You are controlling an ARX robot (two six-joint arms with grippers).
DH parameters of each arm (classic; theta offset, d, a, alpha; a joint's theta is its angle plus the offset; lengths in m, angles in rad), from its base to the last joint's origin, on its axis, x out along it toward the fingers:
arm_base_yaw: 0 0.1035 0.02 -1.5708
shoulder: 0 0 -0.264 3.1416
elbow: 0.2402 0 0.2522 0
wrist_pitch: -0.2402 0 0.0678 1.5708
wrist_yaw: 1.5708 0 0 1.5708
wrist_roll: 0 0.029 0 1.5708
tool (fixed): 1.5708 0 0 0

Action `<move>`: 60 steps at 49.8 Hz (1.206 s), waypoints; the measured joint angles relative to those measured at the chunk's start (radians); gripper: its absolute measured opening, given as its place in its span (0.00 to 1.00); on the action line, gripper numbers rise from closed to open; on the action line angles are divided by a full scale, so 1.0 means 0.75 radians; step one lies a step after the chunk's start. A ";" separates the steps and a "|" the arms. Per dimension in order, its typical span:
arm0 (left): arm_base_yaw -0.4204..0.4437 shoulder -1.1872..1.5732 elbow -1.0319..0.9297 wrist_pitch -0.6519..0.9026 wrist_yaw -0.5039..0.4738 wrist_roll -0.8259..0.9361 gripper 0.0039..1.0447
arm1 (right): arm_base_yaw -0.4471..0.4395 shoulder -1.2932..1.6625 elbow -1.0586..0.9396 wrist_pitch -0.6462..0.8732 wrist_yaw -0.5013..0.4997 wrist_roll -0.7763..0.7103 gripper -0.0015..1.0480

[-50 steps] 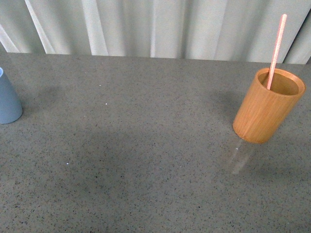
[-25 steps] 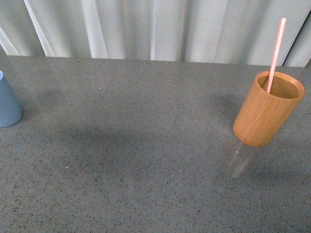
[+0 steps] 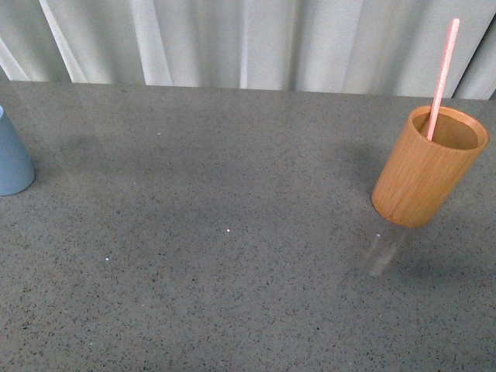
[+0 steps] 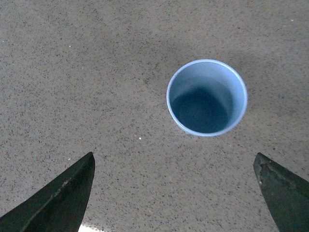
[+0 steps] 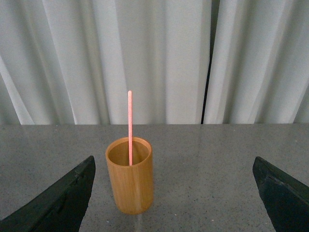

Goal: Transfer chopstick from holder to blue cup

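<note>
The tan wooden holder [image 3: 428,164] stands at the right of the grey table, with one pink chopstick [image 3: 443,77] upright in it, leaning on the rim. The right wrist view shows the holder [image 5: 130,176] and chopstick [image 5: 129,125] ahead of my open, empty right gripper [image 5: 174,193], apart from it. The blue cup [image 3: 12,155] stands at the table's far left edge, partly cut off. The left wrist view looks down into the empty blue cup [image 4: 206,97], which lies beyond my open, empty left gripper [image 4: 174,193]. Neither gripper shows in the front view.
Grey speckled table [image 3: 232,232] spreads between cup and holder. White pleated curtains [image 3: 248,39] hang behind the table's far edge; they fill the background in the right wrist view [image 5: 159,58], with a dark gap between panels.
The front view shifts slightly; the holder, chopstick and cup stand in nearly the same places. No gripper comes into that view.
</note>
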 joint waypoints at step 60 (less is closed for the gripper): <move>-0.090 0.603 0.419 -0.098 -0.150 -0.076 0.94 | 0.000 0.000 0.000 0.000 -0.001 0.000 0.90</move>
